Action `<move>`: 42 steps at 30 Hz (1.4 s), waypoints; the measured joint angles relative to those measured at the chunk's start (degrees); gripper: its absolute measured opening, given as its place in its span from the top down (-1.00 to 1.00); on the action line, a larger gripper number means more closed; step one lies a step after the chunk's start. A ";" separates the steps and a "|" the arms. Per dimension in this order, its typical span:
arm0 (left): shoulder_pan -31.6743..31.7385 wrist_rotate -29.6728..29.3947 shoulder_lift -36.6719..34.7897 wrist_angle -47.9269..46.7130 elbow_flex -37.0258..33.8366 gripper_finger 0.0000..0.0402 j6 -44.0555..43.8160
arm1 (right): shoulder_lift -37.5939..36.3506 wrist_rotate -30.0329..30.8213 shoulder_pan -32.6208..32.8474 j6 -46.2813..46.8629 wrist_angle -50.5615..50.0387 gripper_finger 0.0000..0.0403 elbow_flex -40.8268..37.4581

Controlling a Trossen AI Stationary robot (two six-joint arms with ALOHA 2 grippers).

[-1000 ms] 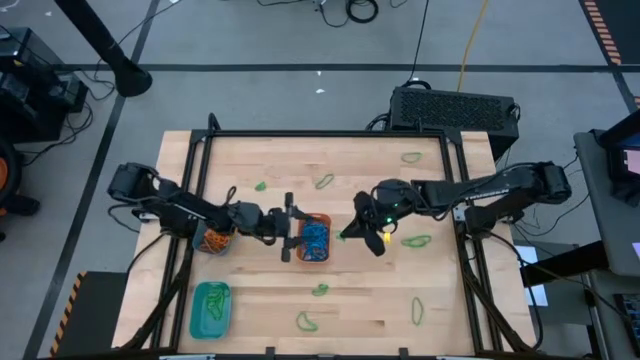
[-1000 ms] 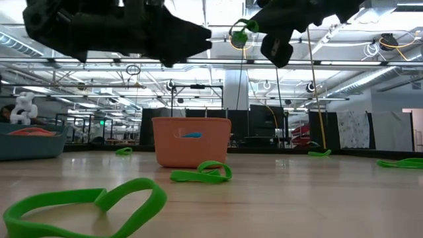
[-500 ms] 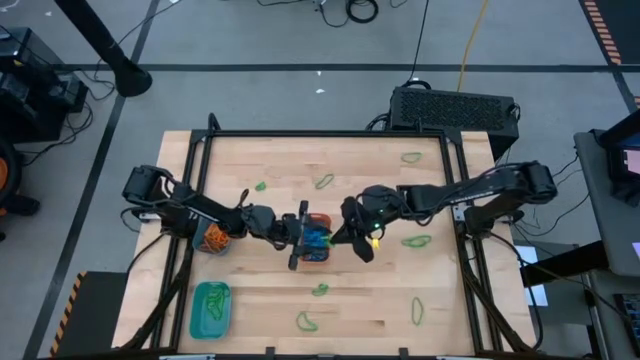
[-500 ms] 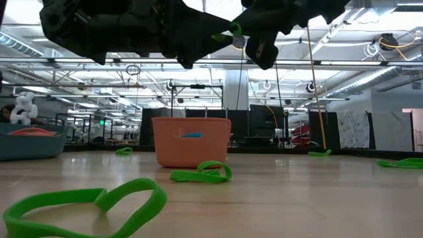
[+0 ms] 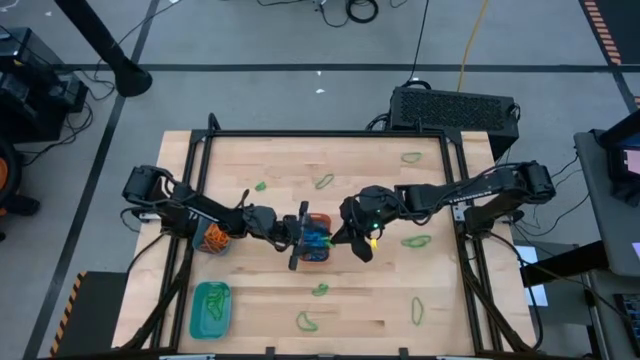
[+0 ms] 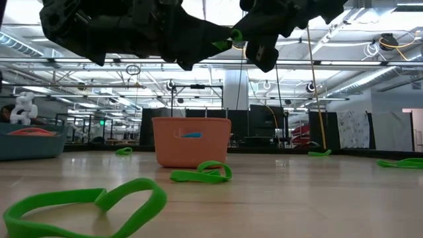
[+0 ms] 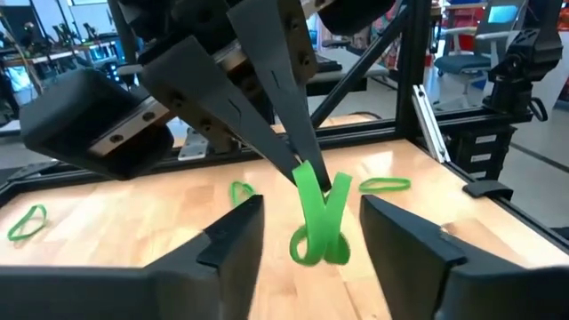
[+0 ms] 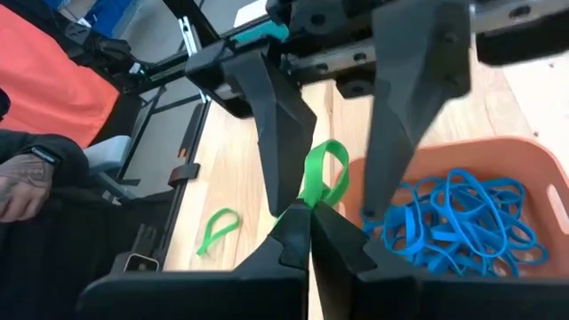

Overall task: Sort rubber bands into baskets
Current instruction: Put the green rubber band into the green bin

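Observation:
My right gripper (image 8: 308, 213) is shut on a green rubber band (image 7: 316, 222) and hovers over the right rim of the orange basket (image 6: 192, 142), which holds several blue bands (image 8: 453, 222). My left gripper (image 7: 311, 203) reaches in level from the table's left and is open. Its two fingers (image 8: 276, 133) stand on either side of the hanging green band and touch nothing. In the high view the two grippers meet above the orange basket (image 5: 316, 260) at the table's middle. My right gripper pinches the green band's upper end (image 7: 307, 173) between its two fingertips. The fingers slant down from the table's right. The band hangs below the tips as a twisted loop (image 8: 322, 173), slack and lifted clear of the basket.
A round basket (image 5: 203, 248) with orange bands stands at the left, and a teal basket (image 5: 211, 336) with green bands at the near left. Loose green bands (image 5: 416, 241) (image 6: 201, 173) lie scattered over the wooden table. A person's hand (image 8: 27, 178) shows beyond the table.
My left gripper has moved toward the table's right and my right gripper toward the left with the green band, so the two now meet over the orange basket. The left fingers now flank the band. Both have stayed in place for the last half second, but the left is starting to close.

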 joint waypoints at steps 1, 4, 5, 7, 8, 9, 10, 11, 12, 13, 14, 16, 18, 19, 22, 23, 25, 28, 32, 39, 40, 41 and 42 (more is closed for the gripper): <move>0.00 -0.01 0.00 0.06 0.00 0.08 0.01 | 0.00 0.00 0.00 0.02 -0.29 1.00 0.00; 0.00 -0.03 0.00 0.15 0.24 0.29 0.11 | 0.00 -0.07 -0.02 0.00 -0.56 1.00 0.00; 0.00 -0.03 0.00 0.05 0.32 0.37 0.13 | 0.00 -0.07 -0.02 0.00 -0.61 1.00 0.00; 0.00 -0.03 0.00 0.01 0.35 0.54 0.15 | 0.00 -0.11 -0.06 0.00 -1.02 1.00 0.00; 0.00 -0.05 0.00 -0.11 0.35 0.63 0.17 | 0.00 -0.22 -0.07 0.00 -1.05 1.00 0.00; 0.02 -0.05 0.00 -0.25 0.35 0.72 0.35 | 0.00 -0.21 -0.04 -0.10 -1.04 1.00 0.00; 0.02 -0.05 0.00 -0.47 0.35 0.81 1.17 | -0.01 -0.22 -0.04 -0.32 -1.05 1.00 0.00; 0.02 -0.29 0.00 -0.64 0.35 0.90 1.95 | -0.02 -0.39 -0.04 -0.68 -0.99 1.00 0.00; 0.00 -0.28 0.00 -0.79 0.35 0.94 2.60 | -0.01 -0.39 -0.04 -1.32 -1.02 1.00 -0.01; 0.00 -0.25 0.00 -0.81 0.35 0.96 2.62 | -0.02 -0.37 -0.02 -1.85 -1.00 1.00 -0.02; 0.00 -0.25 0.00 -0.81 0.35 0.96 2.66 | -0.02 -0.35 -0.02 -2.37 -0.98 1.00 -0.02; 0.01 -0.25 0.00 -0.80 0.35 0.95 2.67 | -0.02 -0.33 -0.02 -3.37 -0.94 0.99 -0.02; 0.02 -0.28 0.00 -0.81 0.35 0.96 2.71 | -0.02 -0.31 -0.02 -4.22 -0.96 0.94 -0.02; 0.02 -0.28 0.00 -0.81 0.35 0.97 2.71 | -0.02 -0.31 -0.02 -4.64 -0.95 0.90 -0.02; 0.02 -0.28 -0.23 -1.32 0.35 0.98 2.73 | -0.02 -0.37 -0.01 -6.12 -0.99 0.74 -0.02; 0.02 -0.28 -0.89 -2.47 0.35 0.98 2.81 | -0.02 -0.34 -0.04 -6.82 -1.00 0.68 -0.02; 0.02 -0.33 -2.75 -5.14 0.36 0.98 3.19 | -0.05 -0.29 -0.21 -7.99 -0.99 0.56 -0.02; -0.67 -0.30 -7.69 -13.40 0.46 0.98 2.96 | -0.07 -0.04 -0.46 -8.83 -2.38 0.40 -0.02; -3.43 -0.30 -16.46 -28.70 0.46 0.98 -1.41 | -0.07 -0.04 -0.46 -9.11 -6.55 0.26 -0.02; -12.69 0.06 -32.01 -53.62 0.50 0.98 -21.50 | -0.07 0.11 1.03 -9.06 -8.11 0.17 -0.02; -14.36 0.42 -33.63 -57.59 0.50 0.98 -26.29 | -0.07 0.10 1.45 -9.34 -7.60 0.17 -0.02; -15.92 0.63 -34.87 -60.29 0.46 0.98 -32.07 | -0.07 0.09 1.80 -9.71 -7.21 0.17 -0.02; -17.49 0.79 -35.83 -62.00 0.46 0.98 -37.94 | -0.07 0.04 2.12 -10.27 -7.12 0.17 -0.02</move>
